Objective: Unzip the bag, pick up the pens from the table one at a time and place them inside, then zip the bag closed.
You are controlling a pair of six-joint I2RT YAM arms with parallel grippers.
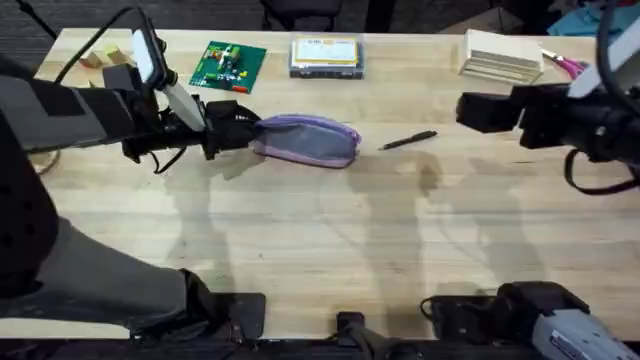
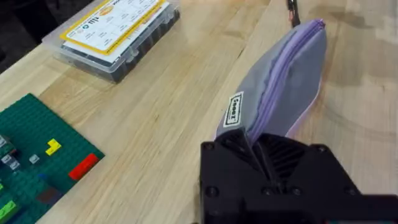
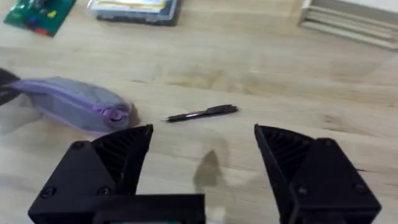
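The bag (image 1: 308, 139) is a soft, oblong lavender pouch with a grey side panel and a purple zipper running along its top, lying on its side on the desk (image 1: 330, 250) toward the far middle; a small white label shows on the grey panel near its left end. Just to its right, apart from it, lies the pen (image 1: 408, 141), a slim black stick angled slightly across the wood. The left arm reaches in low from the left, and the left gripper (image 1: 243, 128) is clenched on the bag's left end, pinching the fabric at the zipper line. The right arm hangs above the desk at the right, well clear of the pen, and the right gripper (image 3: 203, 140) has its fingers spread wide, holding nothing.
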